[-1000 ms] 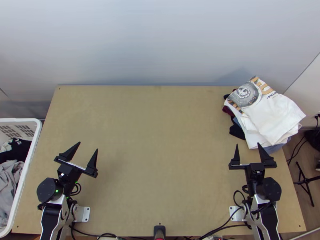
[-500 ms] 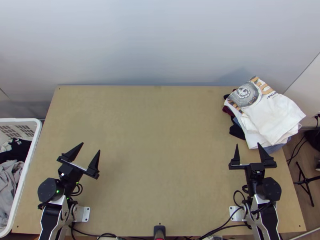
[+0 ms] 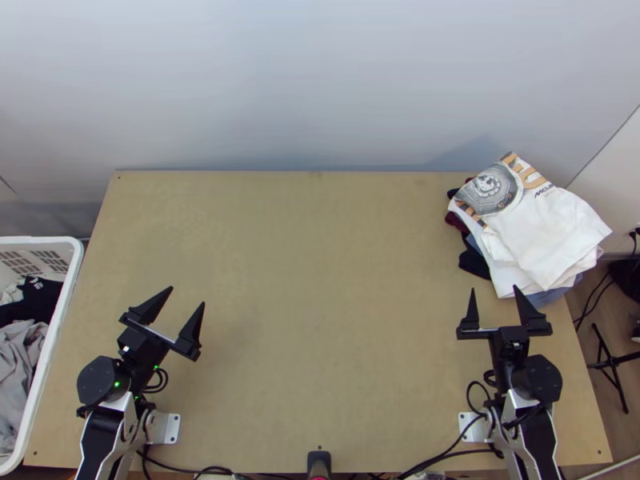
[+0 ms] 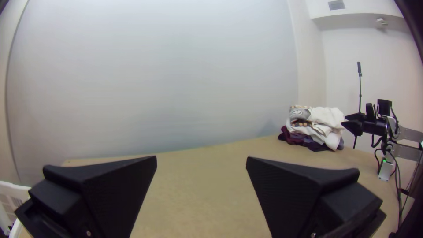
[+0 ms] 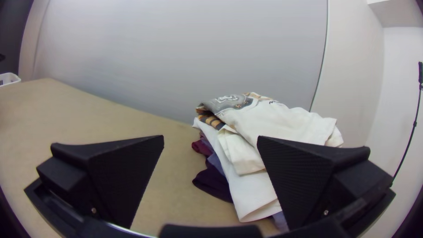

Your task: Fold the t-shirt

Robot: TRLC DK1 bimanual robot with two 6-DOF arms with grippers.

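Taking the table (image 3: 320,320) as a clock with twelve at its far edge, I have the white printed t-shirt (image 3: 544,232) at about two o'clock, folded into a loose packet on top of a pile of clothes (image 3: 475,262). My right gripper (image 3: 494,288), at about three o'clock, has its two fingers spread wide with nothing between them. From there the shirt sits at one o'clock, near the tips; seen from above, my finger on the three o'clock side overlaps the shirt's near edge, though I can't tell whether they touch. In my right wrist view, that same finger crosses in front of the white cloth, while maroon cloth (image 5: 202,147) and dark purple cloth (image 5: 213,182) poke out beneath it. The shirt's grey and tan print is up on its far part, towards eleven o'clock from its middle. My left gripper (image 3: 186,296), at eight to nine o'clock on the table, is wide open too and holding nothing, its tips aimed towards one o'clock. From it the shirt is well apart, between two and three o'clock, across the table. At nine o'clock, just beside the table, a white basket (image 3: 78,252) holds grey cloth (image 3: 22,360) and black cloth (image 3: 42,298).
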